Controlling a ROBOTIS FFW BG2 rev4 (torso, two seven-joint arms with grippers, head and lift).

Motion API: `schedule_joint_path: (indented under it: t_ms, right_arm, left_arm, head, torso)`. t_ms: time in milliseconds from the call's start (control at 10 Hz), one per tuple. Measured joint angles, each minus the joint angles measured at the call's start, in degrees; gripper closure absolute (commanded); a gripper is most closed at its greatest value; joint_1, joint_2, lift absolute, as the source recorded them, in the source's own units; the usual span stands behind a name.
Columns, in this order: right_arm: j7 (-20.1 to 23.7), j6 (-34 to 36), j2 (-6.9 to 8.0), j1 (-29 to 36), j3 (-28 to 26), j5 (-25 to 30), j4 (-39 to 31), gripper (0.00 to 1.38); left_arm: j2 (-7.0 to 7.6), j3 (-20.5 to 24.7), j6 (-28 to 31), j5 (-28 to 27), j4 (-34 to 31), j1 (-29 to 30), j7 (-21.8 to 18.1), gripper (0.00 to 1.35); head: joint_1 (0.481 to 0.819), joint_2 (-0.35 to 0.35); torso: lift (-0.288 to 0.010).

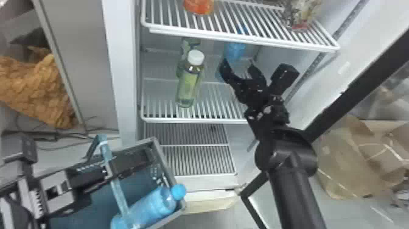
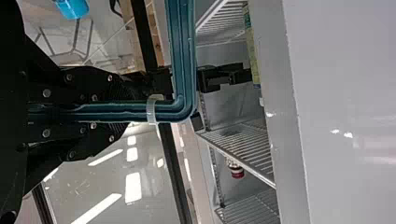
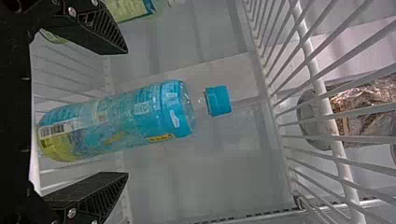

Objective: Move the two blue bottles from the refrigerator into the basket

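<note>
Inside the refrigerator, a white wire shelf carries the remaining blue bottle, upright toward the back right corner. It is faced by the right end effector, its fingers parted and not touching it. The body should be centred between the pads before they are closed, with the approach kept level so that the bottle is not pushed over backwards. Once it is gripped, a small lift should be enough; the cap must be kept below the upper shelf as it is drawn over the front edge. Nearer the left edge, a green-labelled bottle should be given room. Below and to the left, the basket is held by its handle, clamped in the left end effector; another blue bottle lies aslant inside, its cap by the rim.
</note>
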Motion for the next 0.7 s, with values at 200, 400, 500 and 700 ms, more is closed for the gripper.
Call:
schedule_joint_path:
  t_ms: [200, 400, 500, 700]
  right_arm:
    - [-0.9, 0.0, -0.03, -2.2, 0.6, 1.3, 2.4, 0.13]
    - [-1.9, 0.0, -0.06, -5.1, 1.4, 2.8, 6.0, 0.13]
    - [-2.4, 0.0, -0.06, -6.1, 1.7, 3.2, 7.5, 0.13]
    - [-3.0, 0.2, -0.12, -7.5, 2.3, 3.4, 9.9, 0.36]
  left_arm:
    - [0.06, 0.0, 0.0, 0.0, 0.0, 0.0, 0.0, 1.19]
    - [0.15, -0.1, 0.0, 0.1, 0.0, -0.2, 0.0, 1.19]
    - [0.16, -0.1, 0.0, 0.1, 0.0, -0.2, 0.0, 1.19]
    - [0.22, -0.1, 0.0, 0.1, 0.0, -0.2, 0.0, 1.19]
  head:
    - [0.695, -0.265]
    - [0.695, -0.260]
    - [0.695, -0.257]
    - [0.695, -0.255]
  torso:
    - [-0.216]
    - [-0.216]
    - [-0.216]
    - [-0.216]
